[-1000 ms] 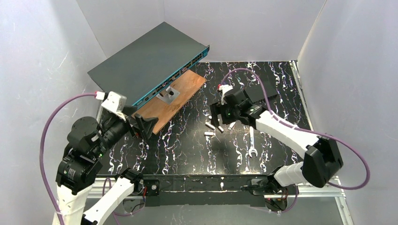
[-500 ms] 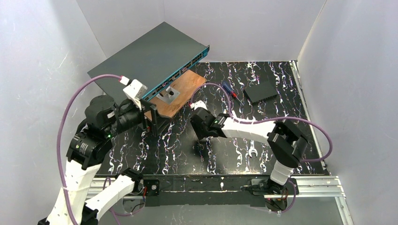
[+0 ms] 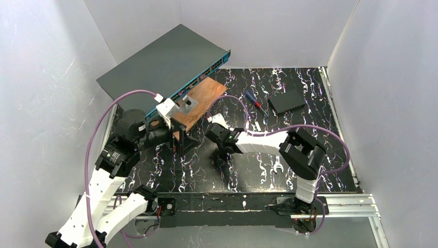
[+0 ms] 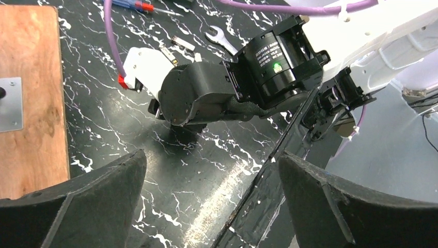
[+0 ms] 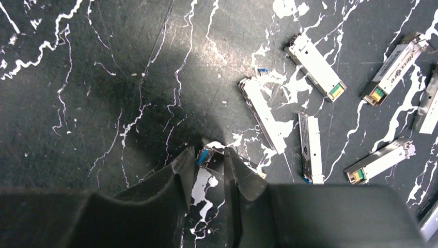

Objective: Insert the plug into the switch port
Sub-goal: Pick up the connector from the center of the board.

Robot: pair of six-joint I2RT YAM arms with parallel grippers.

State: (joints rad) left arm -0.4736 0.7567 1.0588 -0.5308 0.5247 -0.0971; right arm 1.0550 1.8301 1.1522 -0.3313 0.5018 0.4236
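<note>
Since one second ago both arms have changed place. The right gripper (image 5: 209,151) has gone from the middle-right of the table (image 3: 315,93) toward its centre and down to the surface, and its fingers have come much nearer to each other. The left gripper (image 4: 210,157) has travelled forward and to the right, and it hangs now at the near end of the wooden board (image 3: 204,98).

In the right wrist view the two dark fingers stand narrow, one on each side of a small metal plug (image 5: 213,156) with a blue tab, which lies on the table. The gap beside the plug is very thin, and I cannot tell if the pads already squeeze it. Several similar loose plugs (image 5: 263,114) lie scattered just to the right, apart from the fingers.

The left gripper is spread wide and holds nothing. Its wrist camera looks between the fingers at the right arm.

The switch (image 3: 160,64) is at the far left corner, tilted, with its teal port edge (image 3: 204,74) turned to the wooden board and running just beside it. It is well apart from the plug. A metal plate (image 3: 187,105) sits on the board. A screwdriver (image 3: 253,98) and a small black box (image 3: 287,101) lie at the far side, and a wrench (image 3: 277,166) lies near the right arm.
</note>
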